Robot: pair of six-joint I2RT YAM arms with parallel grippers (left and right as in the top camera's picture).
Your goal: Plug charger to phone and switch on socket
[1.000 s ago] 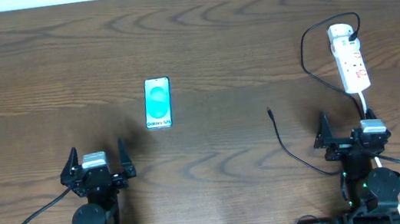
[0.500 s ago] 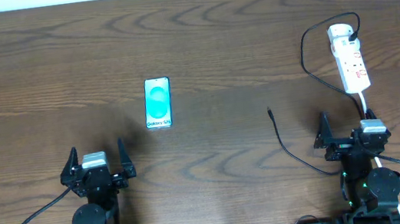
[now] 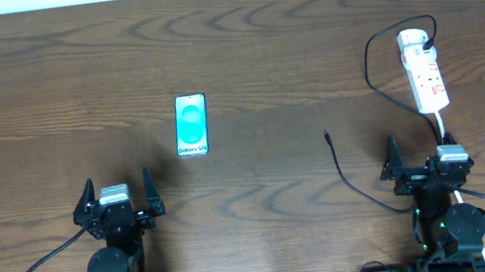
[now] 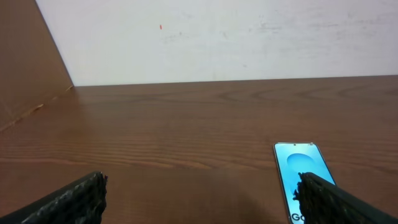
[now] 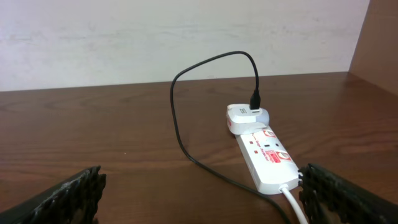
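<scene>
Both left gripper [image 3: 117, 184] and right gripper [image 3: 419, 145] were seen spread and empty; the limp, light charger [image 3: 337, 163] was judged best pinched just behind its stiffer tip [image 3: 327, 133].

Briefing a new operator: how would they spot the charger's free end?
Find the white socket at the table's right. The thin black charger loops from its far end towards the middle. Its tip lies alone on bare wood, touching nothing.

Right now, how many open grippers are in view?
2. Left gripper at front left, with the phone ahead of it; right gripper at front right, with the socket just ahead. Both are empty. Neither gripper seems hidden.
</scene>
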